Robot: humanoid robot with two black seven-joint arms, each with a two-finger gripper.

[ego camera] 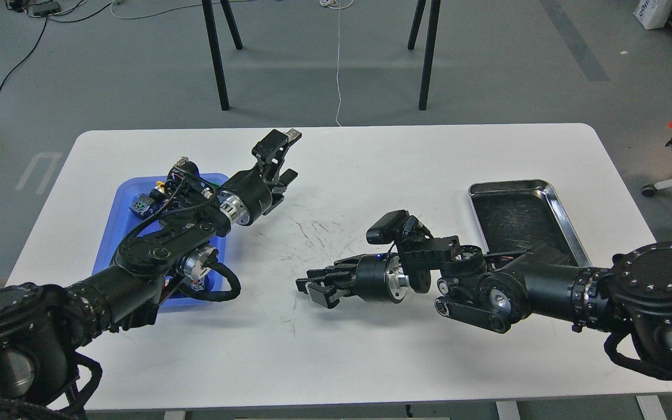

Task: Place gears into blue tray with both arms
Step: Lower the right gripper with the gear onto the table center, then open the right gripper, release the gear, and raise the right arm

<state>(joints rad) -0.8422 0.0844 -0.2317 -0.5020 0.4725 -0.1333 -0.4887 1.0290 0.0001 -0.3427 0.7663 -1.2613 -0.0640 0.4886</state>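
No gears show anywhere in the head view. The blue tray point(115, 228) lies at the table's left, mostly covered by my left arm, with several small colourful parts at its far end. My left gripper point(285, 156) is raised past the tray's far right corner, its fingers spread with nothing between them. My right gripper point(311, 287) hovers low over the table's middle and points left toward the tray. Its dark fingers lie close together, and I cannot make out whether anything sits between them.
A shiny steel tray point(511, 184) with a dark scratched floor lies at the right, behind my right arm, and nothing shows in it. The white table point(371, 157) has scuff marks in its middle. Black stand legs rise beyond the far edge.
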